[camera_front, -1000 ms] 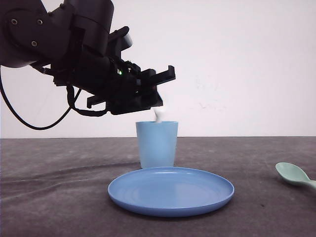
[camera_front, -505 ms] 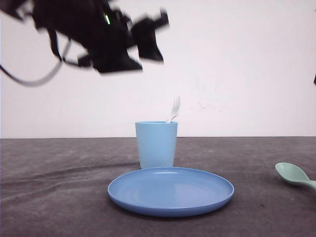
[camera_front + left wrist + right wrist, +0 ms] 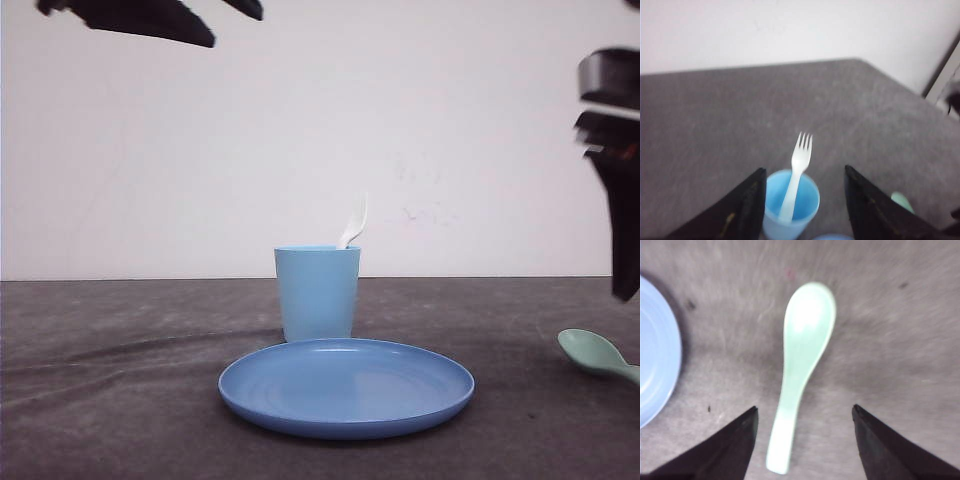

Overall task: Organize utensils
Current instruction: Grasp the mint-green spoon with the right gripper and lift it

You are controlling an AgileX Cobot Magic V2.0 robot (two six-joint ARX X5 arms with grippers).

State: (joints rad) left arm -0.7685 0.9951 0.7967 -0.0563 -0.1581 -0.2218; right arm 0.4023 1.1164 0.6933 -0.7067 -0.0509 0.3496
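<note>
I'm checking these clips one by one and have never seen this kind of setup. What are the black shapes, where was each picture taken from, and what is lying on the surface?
The black shapes are parts of a robot with two arms, each ending in a gripper. One picture looks forward over the dark table; the other two come from cameras on the arms' wrists, looking past the fingers.

In the front view a light blue cup stands behind a round blue plate, with a white fork standing in the cup, tines up. A mint-green spoon lies on the table to the right.

The left gripper is open and empty above the cup. The right gripper is open and empty above the spoon's handle. Nothing is held.
</note>
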